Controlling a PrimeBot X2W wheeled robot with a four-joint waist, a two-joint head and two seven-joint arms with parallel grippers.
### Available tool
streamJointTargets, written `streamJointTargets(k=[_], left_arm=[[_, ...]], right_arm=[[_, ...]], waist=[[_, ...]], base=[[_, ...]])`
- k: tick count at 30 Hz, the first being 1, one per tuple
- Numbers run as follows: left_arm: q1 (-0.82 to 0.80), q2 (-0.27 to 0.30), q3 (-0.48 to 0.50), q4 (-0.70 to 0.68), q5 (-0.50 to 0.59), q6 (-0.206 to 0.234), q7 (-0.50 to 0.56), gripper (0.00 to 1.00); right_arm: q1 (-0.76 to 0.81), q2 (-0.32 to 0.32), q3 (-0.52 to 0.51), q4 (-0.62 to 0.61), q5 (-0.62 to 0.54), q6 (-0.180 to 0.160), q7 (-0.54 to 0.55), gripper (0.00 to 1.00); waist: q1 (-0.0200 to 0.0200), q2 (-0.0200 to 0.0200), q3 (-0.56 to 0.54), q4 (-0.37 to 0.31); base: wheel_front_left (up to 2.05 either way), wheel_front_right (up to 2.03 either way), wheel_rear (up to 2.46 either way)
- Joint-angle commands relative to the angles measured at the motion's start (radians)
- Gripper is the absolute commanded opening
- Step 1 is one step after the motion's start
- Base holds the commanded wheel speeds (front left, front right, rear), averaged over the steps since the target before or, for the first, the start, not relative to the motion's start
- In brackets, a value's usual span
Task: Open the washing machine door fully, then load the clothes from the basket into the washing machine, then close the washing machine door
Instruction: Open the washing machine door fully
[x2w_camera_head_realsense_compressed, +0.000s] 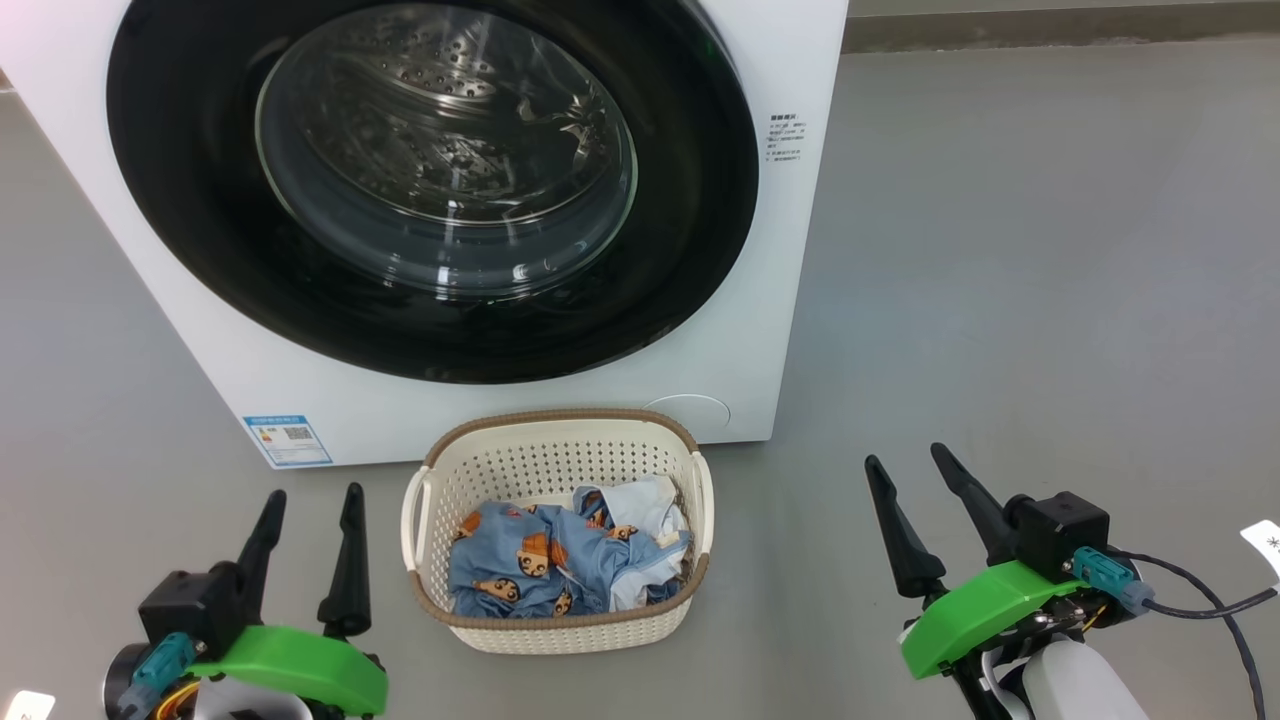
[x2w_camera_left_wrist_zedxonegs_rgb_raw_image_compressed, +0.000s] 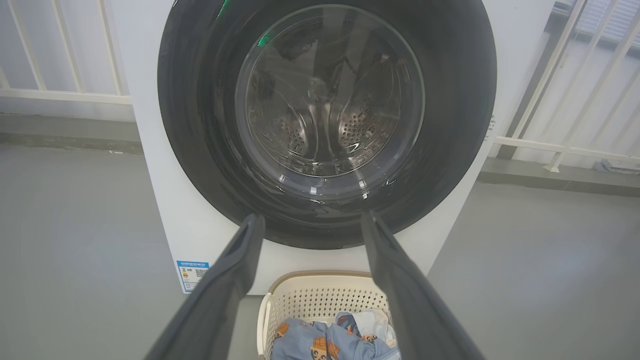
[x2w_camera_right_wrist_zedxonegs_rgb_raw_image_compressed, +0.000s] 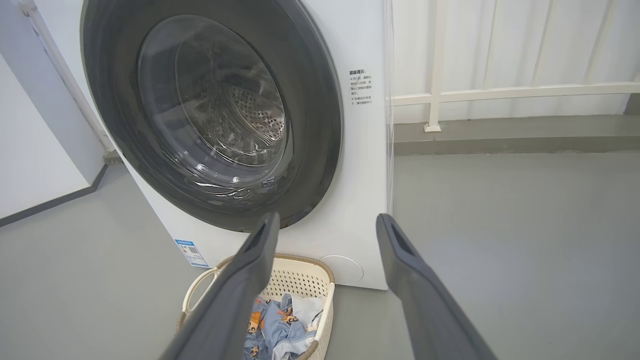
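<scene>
The white washing machine stands ahead, its round black door with the glass porthole lying flat against the front. Directly before it on the floor sits the cream basket, holding light blue bear-print clothes. My left gripper hovers open at the basket's left, fingers pointing up and empty. To the right of the basket my right gripper is open and empty too. The left wrist view faces the door over the basket. The right wrist view sees the door and clothes at an angle.
Grey floor spreads wide to the machine's right. A white railing runs along the wall behind. A blue label marks the machine's lower left corner, and a round white cap sits at its lower right.
</scene>
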Motion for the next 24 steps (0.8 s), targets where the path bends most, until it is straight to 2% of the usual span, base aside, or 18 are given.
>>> streamJointTargets(k=[1, 24], left_arm=[[-0.037, 0.024, 0.029, -0.019, -0.002, -0.003, -0.006, 1.0], [-0.032, 0.019, 0.033, -0.018, 0.001, -0.003, -0.006, 1.0]], right_arm=[[-0.033, 0.005, 0.026, -0.02, 0.004, 0.002, -0.012, 1.0], [-0.034, 0.005, 0.025, -0.012, 0.005, 0.002, -0.012, 1.0]], waist=[[0.0, 0.0, 0.0, 0.0], [0.0, 0.0, 0.0, 0.0]], base=[[0.0, 0.0, 0.0], [0.0, 0.0, 0.0]])
